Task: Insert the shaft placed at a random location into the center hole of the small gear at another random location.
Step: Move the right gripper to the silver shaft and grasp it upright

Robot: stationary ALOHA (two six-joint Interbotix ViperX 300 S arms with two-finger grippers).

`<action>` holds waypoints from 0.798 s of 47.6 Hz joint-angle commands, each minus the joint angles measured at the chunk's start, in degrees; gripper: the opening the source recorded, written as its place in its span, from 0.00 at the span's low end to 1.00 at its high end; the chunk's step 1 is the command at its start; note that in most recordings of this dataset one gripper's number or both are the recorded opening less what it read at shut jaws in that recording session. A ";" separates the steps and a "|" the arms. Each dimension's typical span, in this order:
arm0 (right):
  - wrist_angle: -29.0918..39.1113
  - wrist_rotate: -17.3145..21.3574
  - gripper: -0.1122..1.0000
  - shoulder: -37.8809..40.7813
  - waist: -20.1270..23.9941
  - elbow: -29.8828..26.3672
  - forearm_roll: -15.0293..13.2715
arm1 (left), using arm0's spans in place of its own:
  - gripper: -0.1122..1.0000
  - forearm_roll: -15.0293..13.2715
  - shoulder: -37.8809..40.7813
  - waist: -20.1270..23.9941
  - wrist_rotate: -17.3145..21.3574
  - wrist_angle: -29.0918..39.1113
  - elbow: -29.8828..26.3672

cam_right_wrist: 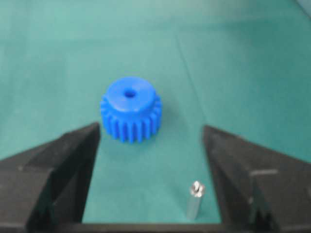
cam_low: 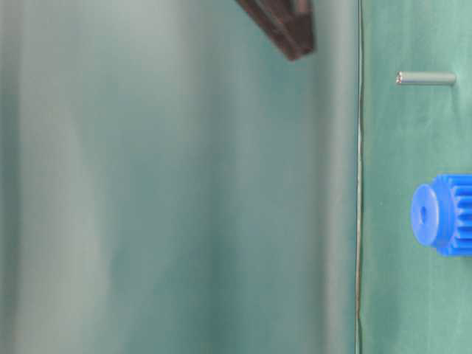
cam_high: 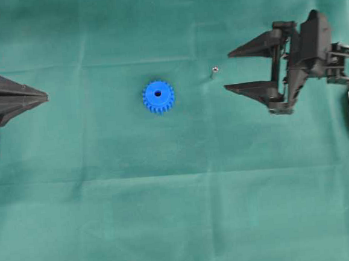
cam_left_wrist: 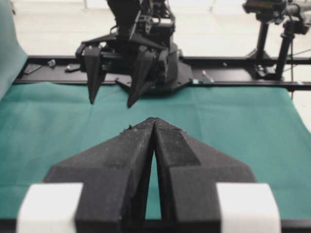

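Here we see the bright blue plastic toothed small gear [cam_high: 158,97] lying flat on the green-covered counter [cam_high: 181,214], its dark round center hole [cam_high: 158,94] facing up. The tiny silvery metal shaft [cam_high: 213,72] stands upright well apart from it, just ahead of our right tool [cam_high: 235,70], whose jaws are spread wide around nothing. Our left tool [cam_high: 43,96] sits clenched well above the counter's left edge, holding nothing.
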 commanded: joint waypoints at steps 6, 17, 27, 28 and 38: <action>-6.15 -0.26 0.86 8.53 -1.23 -2.37 1.32 | 0.10 0.09 0.18 0.09 0.09 0.00 -1.23; -7.47 -0.18 0.86 16.52 -2.29 -4.31 2.20 | 0.10 0.18 0.18 0.00 0.18 0.00 -1.23; -7.82 -0.18 0.86 20.30 -2.72 -5.01 3.16 | 0.10 0.18 0.18 0.00 0.09 0.00 -1.14; -7.82 -0.18 0.85 20.30 -2.72 -4.92 3.16 | 0.10 0.18 0.18 0.00 0.09 0.00 -1.23; -7.82 -0.26 0.74 20.30 -2.90 -4.92 3.16 | 0.10 0.18 0.44 0.00 -0.09 0.00 -1.14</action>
